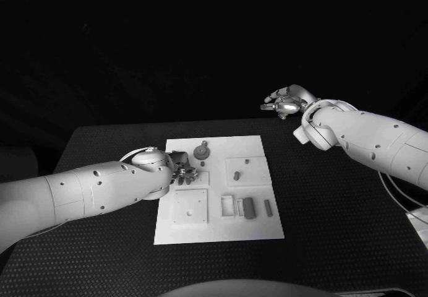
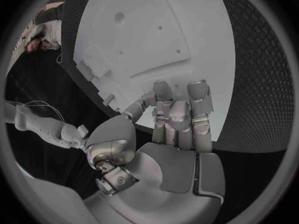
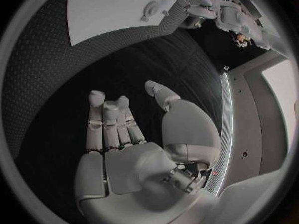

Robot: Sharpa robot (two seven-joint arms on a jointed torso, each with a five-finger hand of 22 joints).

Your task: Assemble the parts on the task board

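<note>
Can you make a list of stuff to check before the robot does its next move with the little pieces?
1. Left hand over the task board: ok, at its left edge.
2. Left hand holding a part: cannot tell, fingers curled.
3. Right hand out of the way: ok, off the board, past the table's far edge.
4. Right hand empty: ok, fingers apart.
5. Grey parts on the board: ok, spread from its back to its front.

My left robot hand sits low over the task board's left edge, blocking reach to the parts just beside it. The right robot hand hangs high past the far edge of the tabletop, leaving the board's right half open to me.
</note>
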